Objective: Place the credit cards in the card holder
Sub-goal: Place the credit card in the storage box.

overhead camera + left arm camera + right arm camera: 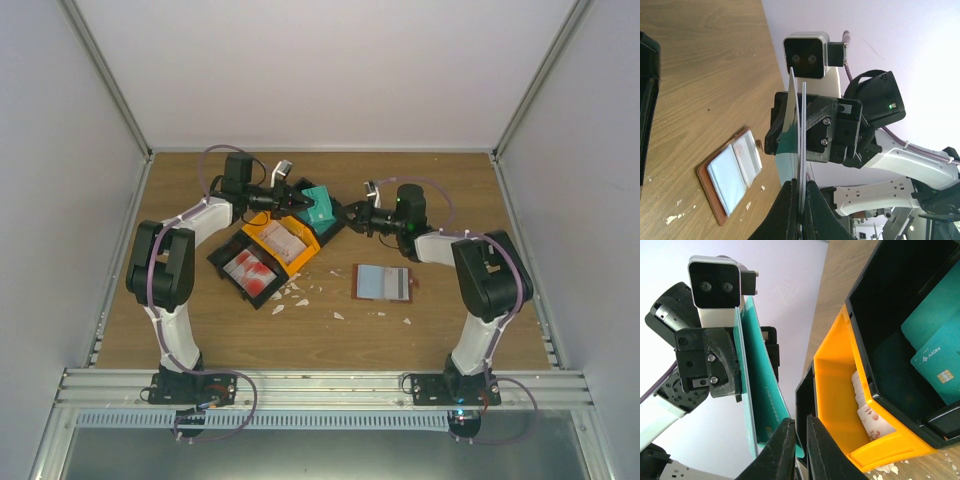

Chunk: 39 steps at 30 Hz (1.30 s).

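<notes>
The left jaws and right jaws, both narrow, grip two teal plastic credit cards (760,390). A black-and-orange plastic tray (835,405) beside them holds a teal card lettered "AION" (940,365); the open reddish-brown leather card holder (383,283) lies apart on the bench (330,345).

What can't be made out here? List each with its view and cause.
Right wrist: print on the thin teal plastic card in the right gripper, too oblique.
Left wrist: print on the two cards, edge-on.
Right wrist: white pink-marked cards, mostly hidden by the black-and-orange plastic tray's walls.
Top: open reddish-brown leather wallet's pockets, too small.
</notes>
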Available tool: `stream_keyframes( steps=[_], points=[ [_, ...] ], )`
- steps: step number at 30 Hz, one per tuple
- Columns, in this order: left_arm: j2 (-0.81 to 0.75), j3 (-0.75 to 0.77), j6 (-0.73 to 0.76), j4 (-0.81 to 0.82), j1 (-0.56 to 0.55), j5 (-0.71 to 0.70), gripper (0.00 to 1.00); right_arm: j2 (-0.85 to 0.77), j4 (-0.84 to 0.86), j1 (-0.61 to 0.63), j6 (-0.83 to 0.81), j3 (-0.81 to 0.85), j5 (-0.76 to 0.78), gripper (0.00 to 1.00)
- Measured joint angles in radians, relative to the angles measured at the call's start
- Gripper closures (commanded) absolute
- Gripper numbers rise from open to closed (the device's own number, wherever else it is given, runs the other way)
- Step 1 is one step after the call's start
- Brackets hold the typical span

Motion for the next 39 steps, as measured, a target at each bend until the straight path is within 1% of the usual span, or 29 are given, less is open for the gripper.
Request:
stream_keyframes(
  steps=[3, 9, 11, 14, 16, 18, 21, 23, 25, 29, 34, 39],
  points=[
    [0.000, 0.000, 0.000, 0.002, 0.001, 0.007, 1.00, 0.016, 0.029, 0.000, 0.010, 0.004, -0.020, 0.85],
    [0.000, 0.000, -0.002, 0.012, 0.005, 0.016, 1.00, 0.032, 0.105, 0.001, 0.051, 0.026, -0.069, 0.86],
    [0.000, 0.002, -0.003, 0.014, 0.006, 0.024, 1.00, 0.047, 0.159, 0.001, 0.083, 0.027, -0.083, 0.89],
    [0.000, 0.006, -0.004, 0.013, 0.008, 0.026, 1.00, 0.077, 0.240, 0.001, 0.138, 0.027, -0.098, 0.99],
    [0.000, 0.008, -0.003, 0.010, 0.008, 0.024, 1.00, 0.087, 0.270, 0.001, 0.158, 0.027, -0.108, 0.99],
    [0.008, 0.014, -0.002, -0.003, 0.012, 0.020, 0.96, 0.087, 0.275, 0.001, 0.164, 0.033, -0.110, 0.99],
    [0.027, 0.035, 0.005, -0.017, 0.016, 0.013, 0.90, 0.087, 0.229, 0.001, 0.136, 0.050, -0.090, 1.00],
    [0.041, 0.047, 0.010, -0.032, 0.016, -0.001, 0.88, 0.087, 0.189, 0.000, 0.112, 0.055, -0.071, 0.99],
    [0.060, 0.051, 0.006, -0.034, 0.019, -0.013, 0.88, 0.086, 0.142, -0.001, 0.089, 0.061, -0.053, 0.99],
    [0.106, 0.051, -0.001, -0.035, 0.028, -0.021, 0.92, 0.086, 0.047, -0.007, 0.056, 0.079, -0.027, 1.00],
    [0.128, 0.051, -0.003, -0.035, 0.043, -0.027, 0.93, 0.087, -0.085, -0.023, 0.012, 0.117, 0.012, 0.99],
    [0.142, 0.051, 0.003, -0.055, 0.054, -0.066, 0.93, 0.087, -0.185, -0.031, -0.047, 0.148, 0.058, 0.99]
  ],
)
